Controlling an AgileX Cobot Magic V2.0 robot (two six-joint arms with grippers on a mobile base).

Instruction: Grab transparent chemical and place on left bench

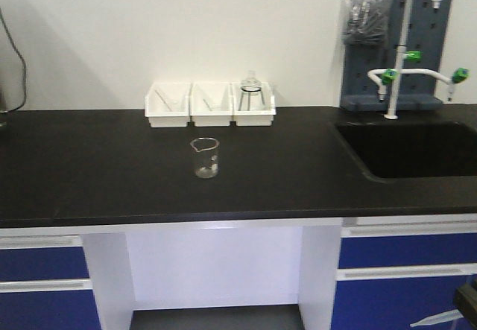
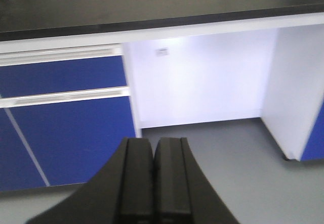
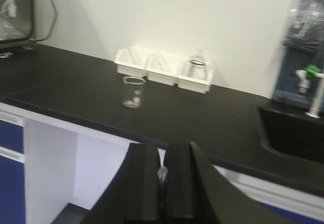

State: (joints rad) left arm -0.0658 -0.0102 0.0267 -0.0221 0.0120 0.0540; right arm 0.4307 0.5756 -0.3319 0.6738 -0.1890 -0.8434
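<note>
My right gripper (image 3: pixel 163 193): pinching the clear pipette (image 3: pixel 162 174)
My left gripper (image 2: pixel 153 183): fingers pressed together, nothing between
Beaker (image 1: pixel 205 157): upright on bench (image 1: pixel 97 166), before bins (image 1: pixel 211 105)

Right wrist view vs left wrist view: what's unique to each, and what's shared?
Only right wrist: the right gripper shut on the transparent chemical, a sliver of it showing in the grip; three white bins; the sink.
Only left wrist: the left gripper shut with nothing in it, blue drawers, grey floor.
Both: the left bench, the white kneehole under it, and the beaker, though the left wrist view catches only what looks like its base at the top edge.
</note>
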